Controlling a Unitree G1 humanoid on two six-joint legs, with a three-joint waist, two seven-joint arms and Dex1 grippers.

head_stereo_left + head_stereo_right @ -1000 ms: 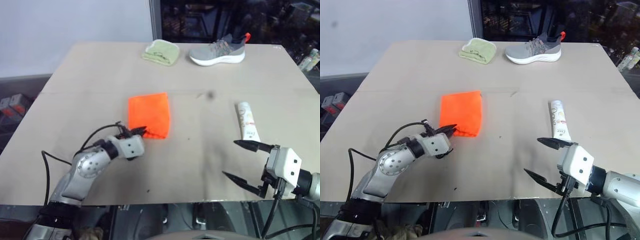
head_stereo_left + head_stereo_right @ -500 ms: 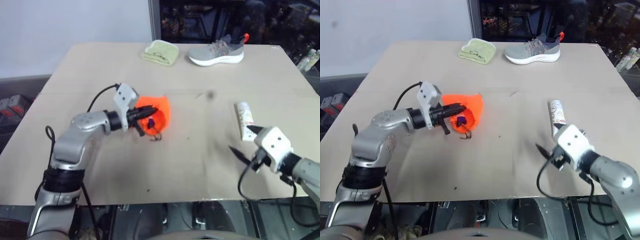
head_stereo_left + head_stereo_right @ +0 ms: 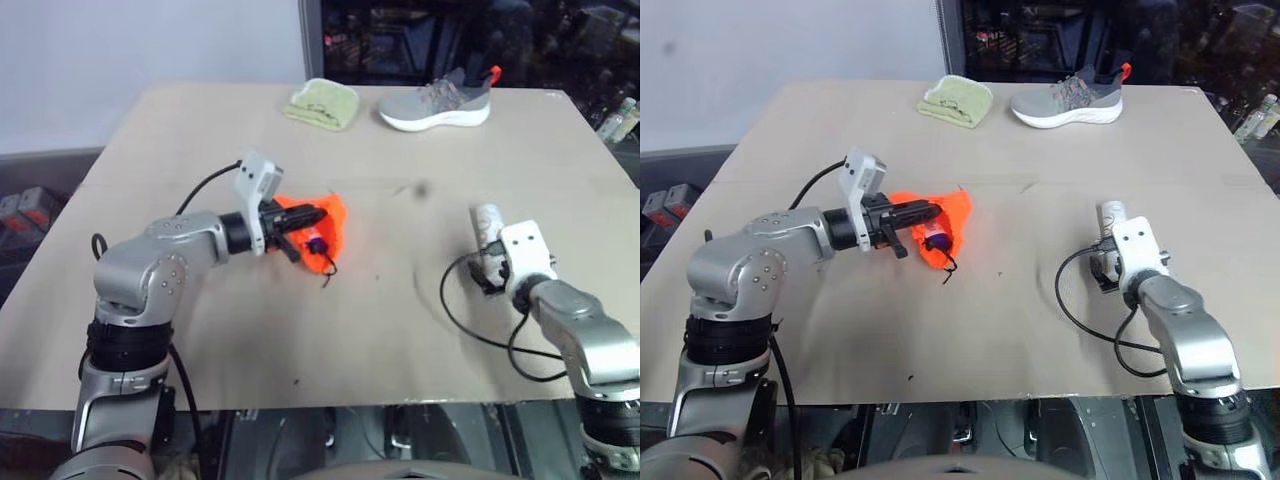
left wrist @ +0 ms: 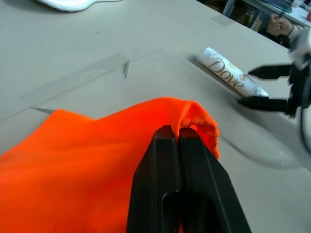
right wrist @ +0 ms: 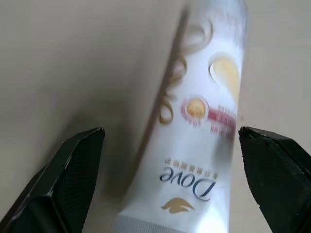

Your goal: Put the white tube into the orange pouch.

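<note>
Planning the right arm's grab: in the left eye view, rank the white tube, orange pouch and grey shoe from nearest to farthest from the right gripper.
1. White tube, lying between the right gripper's open fingers.
2. Orange pouch, mid-table, pinched by the left gripper.
3. Grey shoe, at the far edge.

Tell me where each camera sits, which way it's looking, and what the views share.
Left and right eye views: on the head, looking down over the table; both arms show.
Left wrist view: along the left gripper, shut on the orange pouch.
Right wrist view: along the open right gripper, straddling the white tube.
Shared: the left wrist view also sees the tube and right gripper.
</note>
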